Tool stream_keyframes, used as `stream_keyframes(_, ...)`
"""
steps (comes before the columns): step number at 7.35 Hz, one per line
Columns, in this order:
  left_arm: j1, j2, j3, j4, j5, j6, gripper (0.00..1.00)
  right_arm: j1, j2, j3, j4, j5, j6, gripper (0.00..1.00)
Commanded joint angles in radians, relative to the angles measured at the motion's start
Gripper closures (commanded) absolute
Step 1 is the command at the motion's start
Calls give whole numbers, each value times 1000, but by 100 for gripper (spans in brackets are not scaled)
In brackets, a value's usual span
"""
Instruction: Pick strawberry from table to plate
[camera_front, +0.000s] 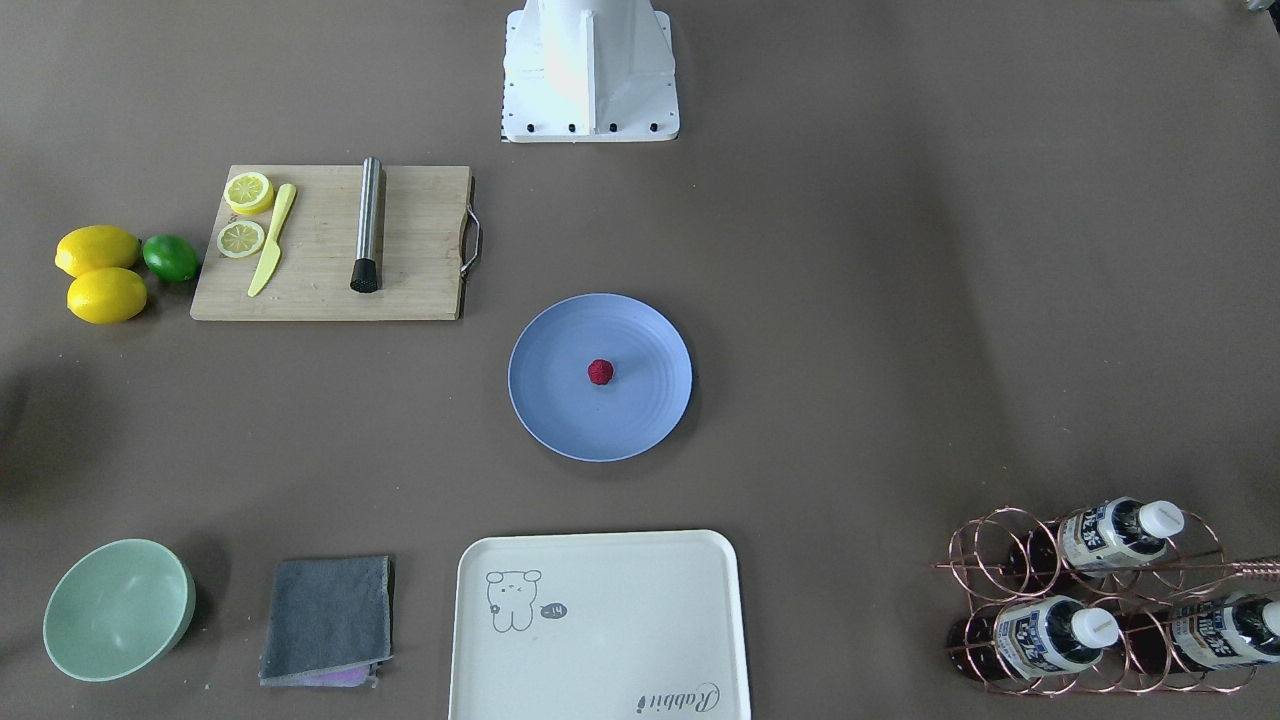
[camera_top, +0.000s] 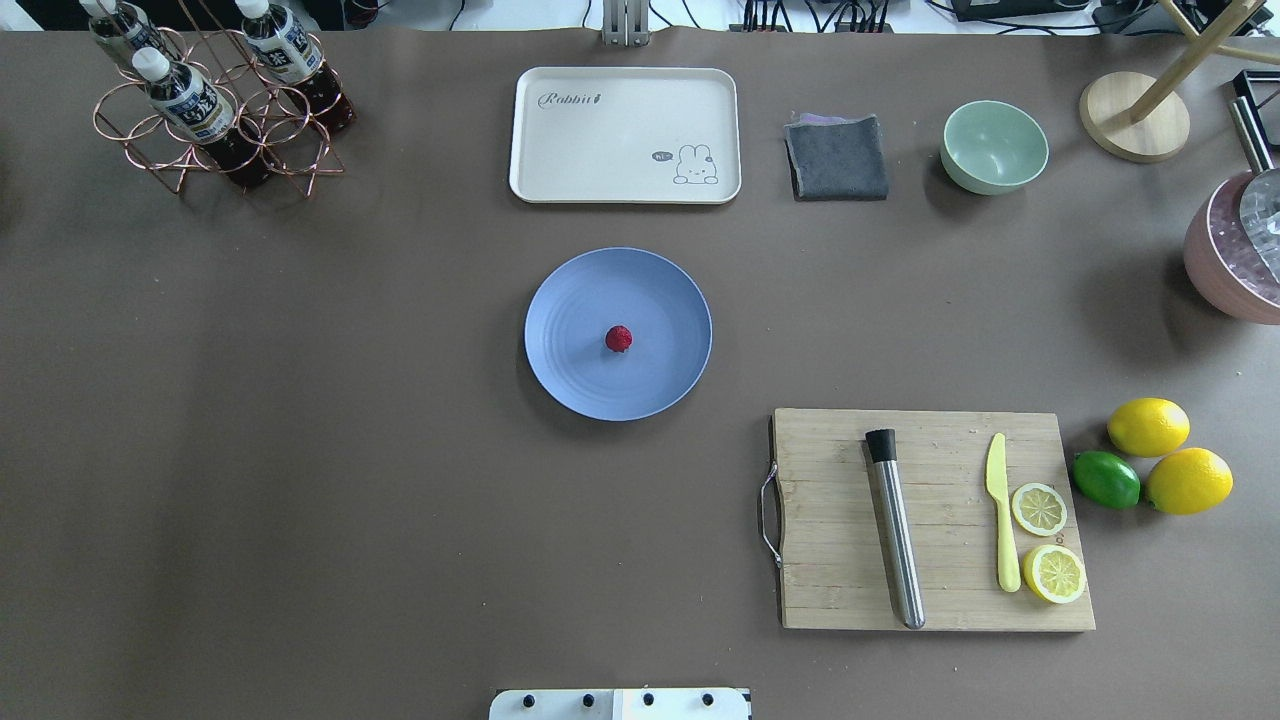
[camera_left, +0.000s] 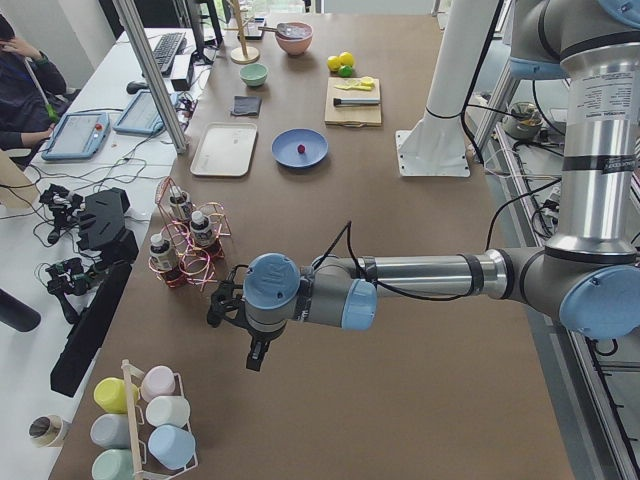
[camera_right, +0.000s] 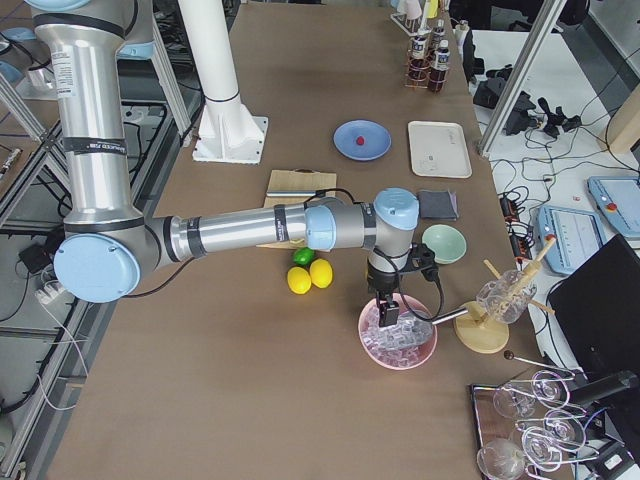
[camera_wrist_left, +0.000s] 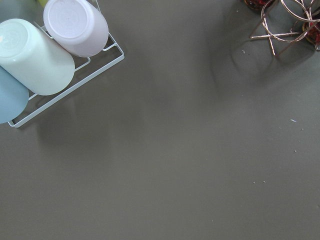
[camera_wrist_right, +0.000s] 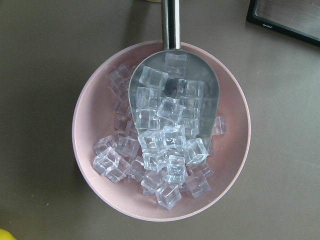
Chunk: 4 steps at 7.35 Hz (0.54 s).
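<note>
Squarely on the middle of the plate (camera_front: 556, 410) sits the strawberry (camera_front: 600, 372), and the plate itself lies near the centre of the table (camera_front: 900, 300), well apart from both arms. The left gripper (camera_left: 255, 360) hangs fingers-down above bare tabletop towards the end on the robot's left, between the copper bottle rack (camera_left: 190, 250) and a rack of pastel cups (camera_left: 145, 425); whether its fingers are spread or closed cannot be told from that side view. The right gripper (camera_right: 388, 315) hangs over a pink bowl (camera_wrist_right: 85, 135) of ice cubes near the opposite end of the tabletop, a metal scoop (camera_wrist_right: 172, 20) resting in the ice, and its state cannot be told either. A cream tray (camera_front: 600, 640) lies at the operators' edge, and a wooden cutting board (camera_front: 420, 250) lies towards the robot's edge.
</note>
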Motion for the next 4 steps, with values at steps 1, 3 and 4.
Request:
stream_keyframes(1,3,9,-8,-3,122,12,2,2,2,0,3,-2,6,0)
stream_keyframes(3,3,6,-5,4,116,10,2,2,2,1,6,0,6,0)
stream_keyframes(4,3,12,-5,9,113,9,2,2,2,1,9,-3,6,0)
